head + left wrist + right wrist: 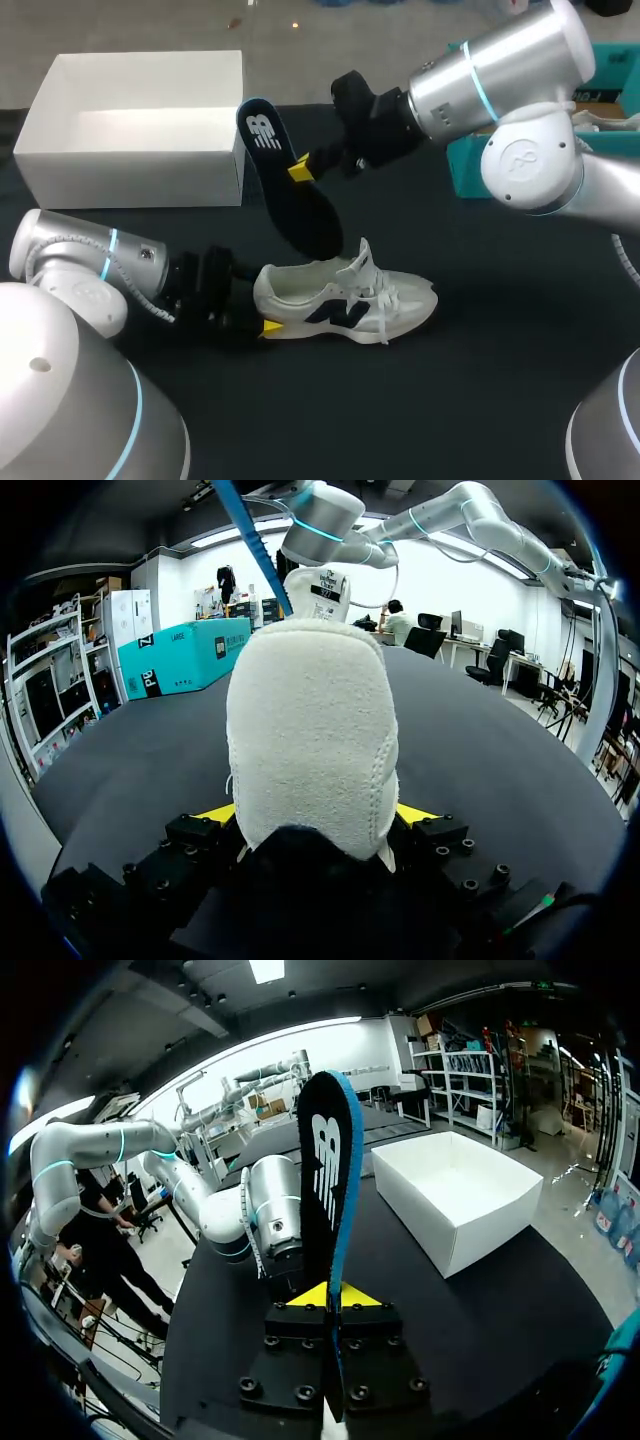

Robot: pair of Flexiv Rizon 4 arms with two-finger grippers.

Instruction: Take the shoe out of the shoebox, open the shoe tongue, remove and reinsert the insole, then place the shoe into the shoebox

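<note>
You have one shoe (345,295), one insole (295,200) and two boxes (130,178) on the dark table (480,380). Your left gripper (265,318) grips the white shoe's heel from both sides, one yellow tip on each flank, with the shoe on its sole, well clear of the open white box. Your right gripper (300,170) pinches the single dark insole edge-on between its two fingers, holding it tilted in the air, its lower end just above the shoe's opening.
</note>
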